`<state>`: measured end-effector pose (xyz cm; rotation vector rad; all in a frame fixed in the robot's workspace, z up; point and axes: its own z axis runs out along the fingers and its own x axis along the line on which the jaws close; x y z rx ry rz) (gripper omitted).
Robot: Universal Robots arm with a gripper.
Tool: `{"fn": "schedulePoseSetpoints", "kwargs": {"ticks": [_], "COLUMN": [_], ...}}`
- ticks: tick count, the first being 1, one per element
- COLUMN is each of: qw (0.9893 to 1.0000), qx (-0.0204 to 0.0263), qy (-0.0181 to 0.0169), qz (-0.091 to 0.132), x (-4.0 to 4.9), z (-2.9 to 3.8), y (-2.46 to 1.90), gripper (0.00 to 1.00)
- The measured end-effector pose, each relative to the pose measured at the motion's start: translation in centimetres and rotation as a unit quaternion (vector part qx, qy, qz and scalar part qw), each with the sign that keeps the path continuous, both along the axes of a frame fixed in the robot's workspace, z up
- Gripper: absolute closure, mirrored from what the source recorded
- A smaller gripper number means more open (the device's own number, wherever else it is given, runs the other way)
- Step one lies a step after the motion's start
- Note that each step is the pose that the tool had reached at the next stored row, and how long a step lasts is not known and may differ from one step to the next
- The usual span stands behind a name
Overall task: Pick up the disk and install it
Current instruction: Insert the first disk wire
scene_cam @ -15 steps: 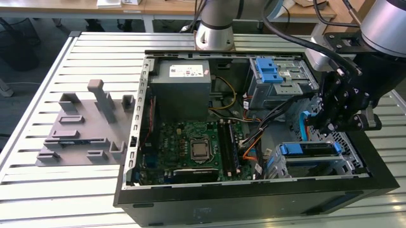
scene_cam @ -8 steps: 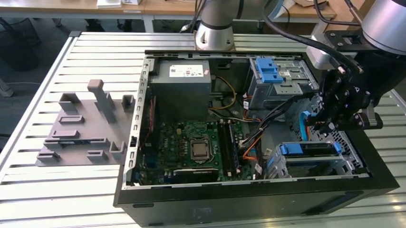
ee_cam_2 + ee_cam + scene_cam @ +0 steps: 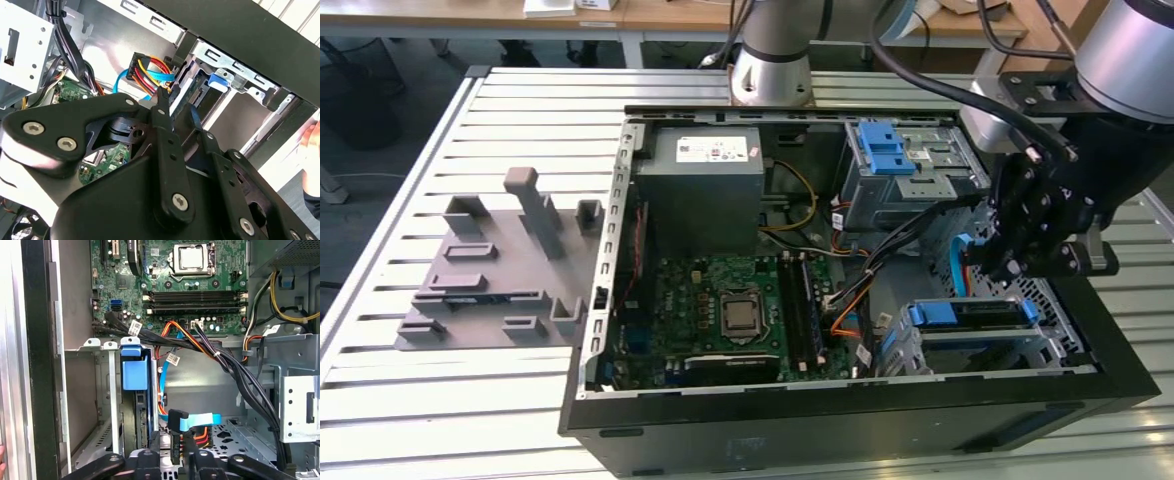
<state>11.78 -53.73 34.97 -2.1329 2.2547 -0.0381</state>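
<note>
Disk [image 3: 135,372] stands on its edge in a slot of the drive cage [image 3: 107,390], just beside the claw [image 3: 172,454] and apart from it. The fingers [image 3: 147,457] of the claw are apart with a narrow gap, and they clamp nothing that I can see. In line with this gap, in the first wrist view, hangs a black plug [image 3: 176,422] with a flat blue cable [image 3: 202,420]; I cannot tell whether a finger touches it.

In the exterior view the claw [image 3: 1007,270] hovers over the cage on the exterior view's right, and the blue carrier of the disk [image 3: 967,314] lies just under it. Thick black cables [image 3: 240,375] run past the cage. They carry small white tags [image 3: 135,329], and the writing on them is too small to read.

Further out is the green motherboard [image 3: 734,310], then the grey power supply box [image 3: 707,195] with a white sticker [image 3: 711,150], also not readable. A blue bracket [image 3: 887,150] sits on a second grey cage [image 3: 921,185]. The black computer case [image 3: 854,430] lies open on the slatted desk [image 3: 480,420], beside a grey fixture plate [image 3: 487,290].
</note>
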Motion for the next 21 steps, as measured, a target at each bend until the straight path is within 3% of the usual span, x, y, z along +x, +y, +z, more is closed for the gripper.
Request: {"fn": "schedulePoseSetpoints", "kwargs": {"ticks": [3,4,13,18,21], "qw": [1.0000,1.0000,0.9998,0.9997,0.9997], "qx": [0.0001,0.0002,-0.0040,-0.0036,-0.0035], "qy": [0.0000,0.0000,0.0010,0.0011,0.0011], "qz": [0.000,0.000,-0.021,-0.023,-0.023], "x": [0.00,0.00,0.13,0.13,0.13], "z": [-0.05,-0.07,-0.13,-0.40,-0.47], "y": [0.00,0.00,0.04,-1.06,-1.29], "gripper": [0.76,0.82,0.82,0.82,0.82]}}
